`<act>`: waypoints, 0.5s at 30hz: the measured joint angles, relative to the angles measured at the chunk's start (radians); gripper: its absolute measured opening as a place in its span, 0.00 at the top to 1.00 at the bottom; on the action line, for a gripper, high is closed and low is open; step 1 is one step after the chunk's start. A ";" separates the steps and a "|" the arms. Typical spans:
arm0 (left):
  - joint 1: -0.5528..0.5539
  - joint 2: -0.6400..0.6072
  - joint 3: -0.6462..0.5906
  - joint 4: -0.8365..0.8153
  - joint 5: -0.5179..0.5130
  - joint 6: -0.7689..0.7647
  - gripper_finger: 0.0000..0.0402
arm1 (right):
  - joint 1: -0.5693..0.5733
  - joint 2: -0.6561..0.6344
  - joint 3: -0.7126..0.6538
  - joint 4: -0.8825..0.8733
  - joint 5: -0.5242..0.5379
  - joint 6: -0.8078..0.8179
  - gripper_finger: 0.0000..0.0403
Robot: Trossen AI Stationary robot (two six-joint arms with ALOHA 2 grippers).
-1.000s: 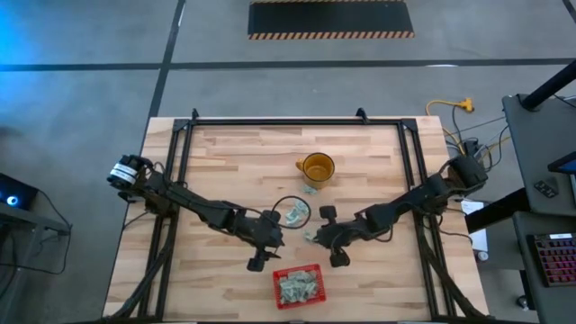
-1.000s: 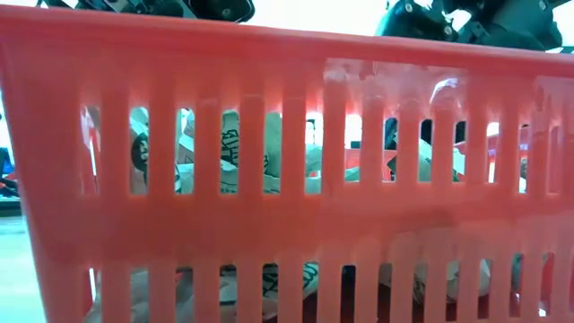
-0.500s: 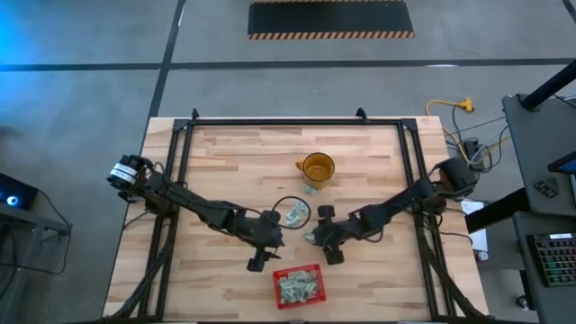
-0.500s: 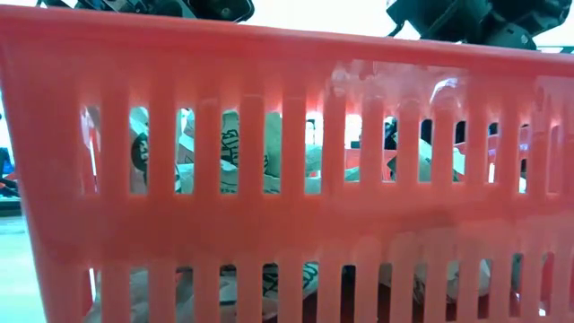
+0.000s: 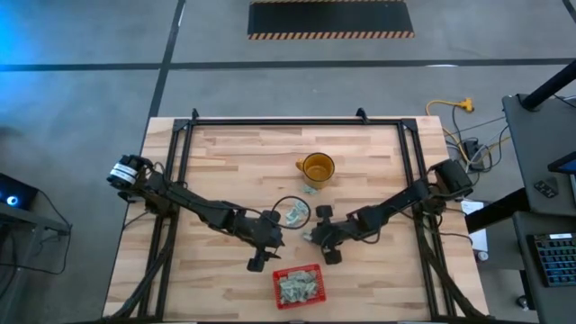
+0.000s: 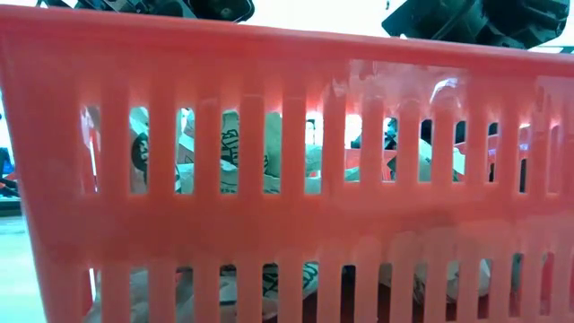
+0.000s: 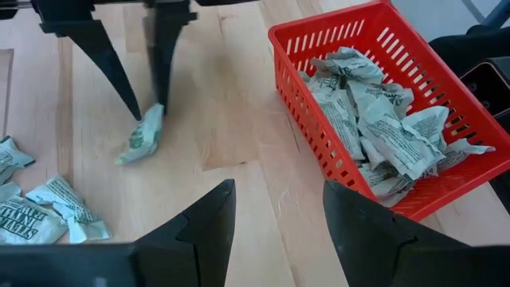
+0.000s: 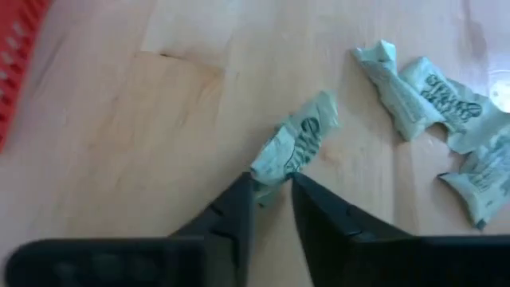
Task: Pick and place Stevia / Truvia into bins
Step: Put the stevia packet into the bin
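A red mesh basket (image 5: 297,285) (image 7: 382,104) near the table's near edge holds several crumpled pale green and white Stevia packets (image 7: 374,119). In the low view its slotted wall (image 6: 287,215) fills the picture. One loose packet (image 8: 295,143) (image 7: 142,135) lies flat on the wood left of my right gripper (image 8: 271,195) (image 5: 317,238), which is shut on it. More packets (image 5: 295,213) (image 8: 430,92) lie in a small heap farther toward the mug. My left gripper (image 7: 279,231) (image 5: 260,255) hovers open just left of the basket and touches nothing. My right gripper pinches the loose packet by its near crumpled end (image 8: 267,171) between its two fingertips (image 7: 155,104). The fingers come down on it from above, slanting in from the table's right. The packet's other end (image 8: 323,108) rests on the table.
A translucent amber mug (image 5: 317,168) stands at the table's middle, beyond the heap of packets. A thin dark cable loop (image 5: 286,205) lies by the heap. Bare wood lies between the loose packet and the basket (image 7: 231,119).
My right gripper has slid a short way toward the table's left, closing in on the loose packet. The left arm, basket and mug have kept still.
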 joint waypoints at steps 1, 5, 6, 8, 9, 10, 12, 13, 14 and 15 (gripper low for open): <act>0.000 0.000 0.000 0.000 0.000 0.000 0.57 | 0.000 0.000 0.000 0.000 0.003 -0.001 0.86; 0.000 0.000 0.000 0.001 -0.002 0.000 0.57 | 0.001 0.001 0.000 -0.009 0.089 0.004 0.96; 0.000 0.000 0.000 0.001 -0.002 0.000 0.57 | 0.000 0.000 0.000 -0.015 0.119 0.013 0.97; 0.000 0.000 -0.002 0.002 -0.002 0.000 0.57 | 0.000 -0.009 0.000 -0.033 0.162 0.022 0.97; 0.000 0.000 -0.004 0.001 -0.003 0.000 0.57 | 0.000 -0.017 0.000 -0.039 0.172 0.024 0.98; 0.000 0.000 -0.006 0.002 -0.004 0.000 0.57 | 0.000 -0.027 0.000 -0.043 0.181 0.025 0.98; 0.000 0.000 -0.010 0.001 -0.005 0.000 0.57 | 0.003 -0.050 0.000 -0.062 0.184 0.025 0.98; 0.000 0.000 -0.013 0.002 -0.005 0.000 0.57 | 0.005 -0.065 0.000 -0.073 0.184 0.025 0.98; 0.000 0.000 -0.014 0.001 -0.005 0.000 0.57 | 0.009 -0.079 0.000 -0.085 0.184 0.025 0.98; 0.000 0.000 -0.015 0.001 -0.006 0.000 0.57 | 0.013 -0.093 0.000 -0.088 0.184 0.025 0.98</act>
